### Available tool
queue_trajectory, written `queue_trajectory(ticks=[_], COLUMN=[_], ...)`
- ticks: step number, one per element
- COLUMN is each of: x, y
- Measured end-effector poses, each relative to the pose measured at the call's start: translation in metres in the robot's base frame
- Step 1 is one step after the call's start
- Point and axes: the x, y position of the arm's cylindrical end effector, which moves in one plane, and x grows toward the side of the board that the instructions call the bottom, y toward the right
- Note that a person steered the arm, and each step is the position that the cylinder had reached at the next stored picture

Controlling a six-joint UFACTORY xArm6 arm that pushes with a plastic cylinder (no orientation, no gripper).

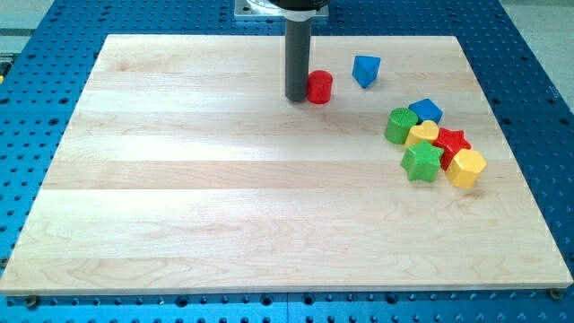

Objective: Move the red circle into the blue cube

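Near tabletop (179, 224) top edge, my tip (296, 98) touches red circle (320, 87) from left; blue cube (425, 111) near right edge; rod end effector grasps nothing.

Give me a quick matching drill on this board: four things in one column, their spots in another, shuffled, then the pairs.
Things:
1. red circle
2. my tip
3. green star
4. blue triangular block

Places:
A. alone near the view's top, right of the red circle
B. at the bottom-left of the cluster by the view's right edge
C. right against the rod's right side
D. at the red circle's left side

Pairs: 1-C, 2-D, 3-B, 4-A
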Motion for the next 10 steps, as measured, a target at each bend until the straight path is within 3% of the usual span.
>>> queue_trajectory(ticks=[1, 2, 3, 4, 5, 6, 7, 8, 9, 10], x=[-0.009, -0.001, 0.0, -0.004, 0.025, 0.003, -0.016, 0.027, 0.024, 0.026], y=[0.001, 0.077, 0.083, 0.132, 0.168, 0.17, 0.218, 0.178, 0.157, 0.048])
